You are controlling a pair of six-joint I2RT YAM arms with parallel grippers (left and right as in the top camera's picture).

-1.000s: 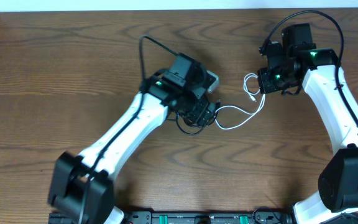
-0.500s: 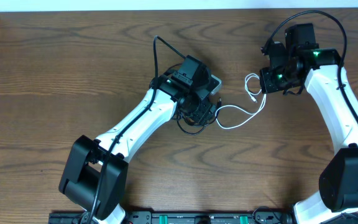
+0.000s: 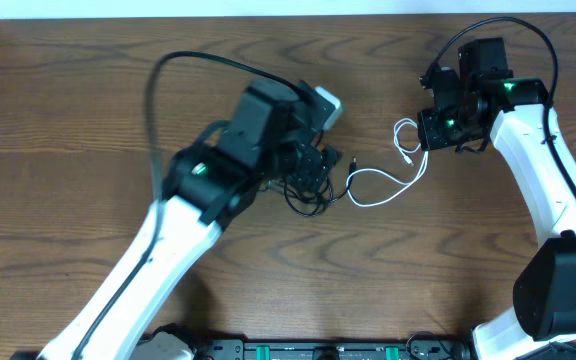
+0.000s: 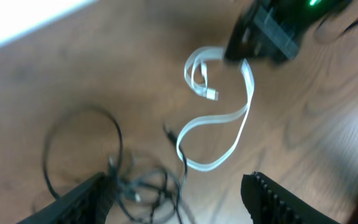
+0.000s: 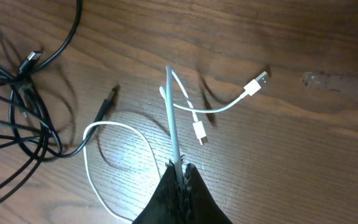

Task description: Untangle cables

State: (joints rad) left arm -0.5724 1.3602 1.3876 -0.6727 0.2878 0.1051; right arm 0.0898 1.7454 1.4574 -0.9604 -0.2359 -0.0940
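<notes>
Table (image 3: 58,150): dark wood grain; both cables lie on it, right of centre.
Left gripper (image 3: 316,165): over the upper part of the black tangle in the overhead view. In the left wrist view (image 4: 176,186) its 2 fingers (image 4: 89,199) stand wide apart at the bottom edge, gripping nothing. The black coils sit under the gap; cannot tell if a finger touches them.
Black cable (image 3: 306,200): bunched in several overlapping coils below the left gripper. The left wrist view is blurred but shows 1 wider loop (image 4: 114,140) to the left of the knot. The right wrist view shows the coils (image 5: 17,118) at its left edge, with 1 slim plug end (image 5: 107,102) lying free, just beside the white loop.
White cable (image 3: 383,190): starts at the right edge of the black tangle, swings right in an open curve and climbs to the right gripper. Cannot tell if it threads through the black coils. 2 plug ends lie loose on the wood near the gripper: a flat wide one (image 5: 258,83) and a small one (image 5: 201,132).
Right gripper (image 3: 430,130): far right, well apart from the left one. Fingers pressed together (image 5: 180,183) on 2 strands of the white cable.
</notes>
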